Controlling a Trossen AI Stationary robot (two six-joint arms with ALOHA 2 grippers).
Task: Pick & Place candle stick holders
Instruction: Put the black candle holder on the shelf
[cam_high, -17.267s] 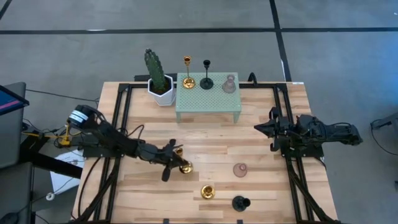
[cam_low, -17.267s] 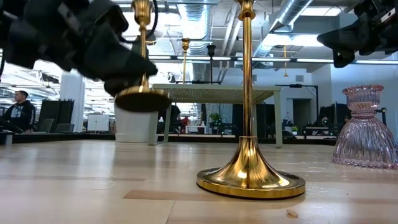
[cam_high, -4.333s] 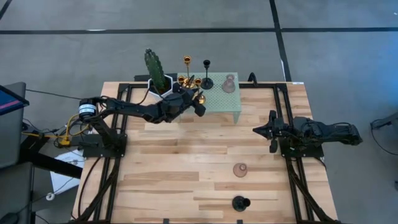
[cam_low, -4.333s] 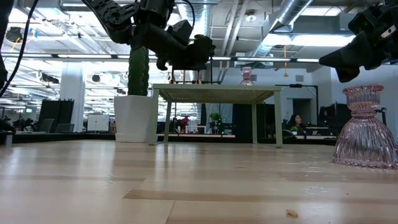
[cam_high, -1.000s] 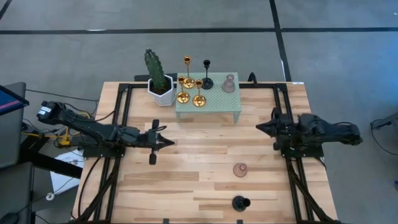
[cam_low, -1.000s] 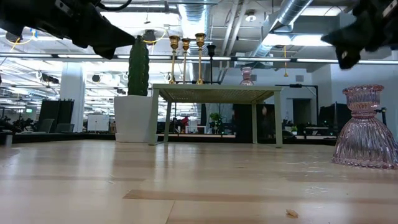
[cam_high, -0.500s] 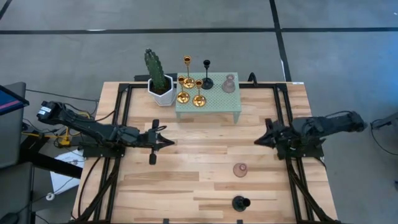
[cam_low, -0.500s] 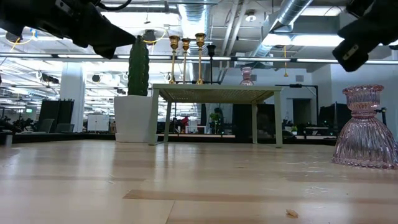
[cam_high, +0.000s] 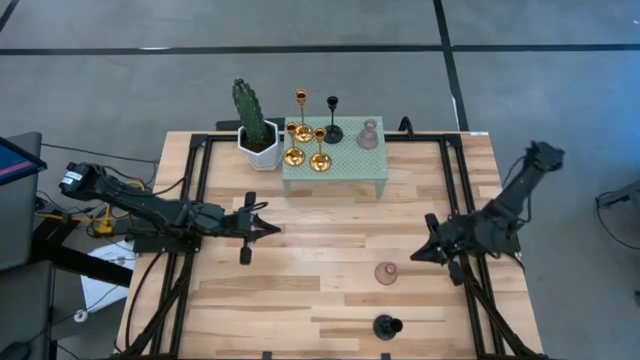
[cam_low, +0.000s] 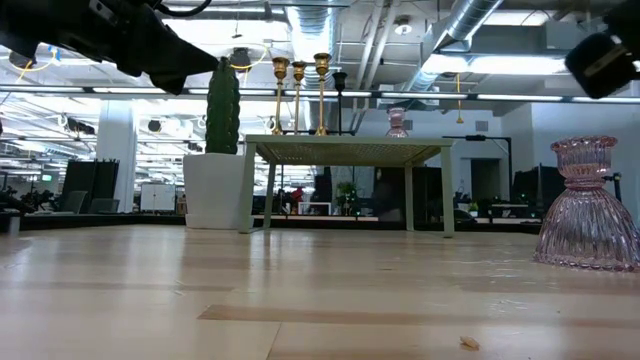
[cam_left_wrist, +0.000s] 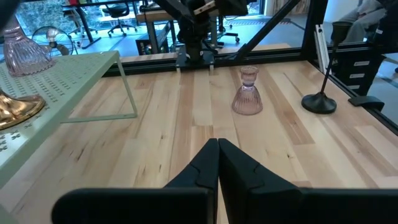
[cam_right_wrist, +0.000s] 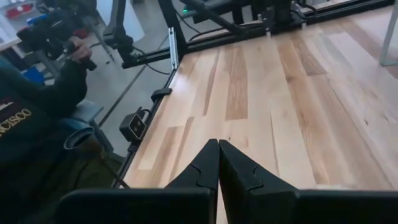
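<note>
Now three gold holders (cam_high: 304, 140), one black holder (cam_high: 332, 127) and one pink glass holder (cam_high: 368, 135) stand on the green shelf (cam_high: 340, 165). Another pink holder (cam_high: 386, 273) and black holder (cam_high: 386, 326) sit on the table (cam_high: 300, 300). The left gripper (cam_high: 272, 228) and right gripper (cam_high: 420, 256) are both closed tight and hold nothing.

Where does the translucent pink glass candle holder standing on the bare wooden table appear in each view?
High view: pink glass holder in front of the green perforated stand, near the right gripper.
Low view: large at the right edge.
Left wrist view: upper middle, beside the black candle holder.
Right wrist view: not in it.
Shared landmark: the green stand.
</note>
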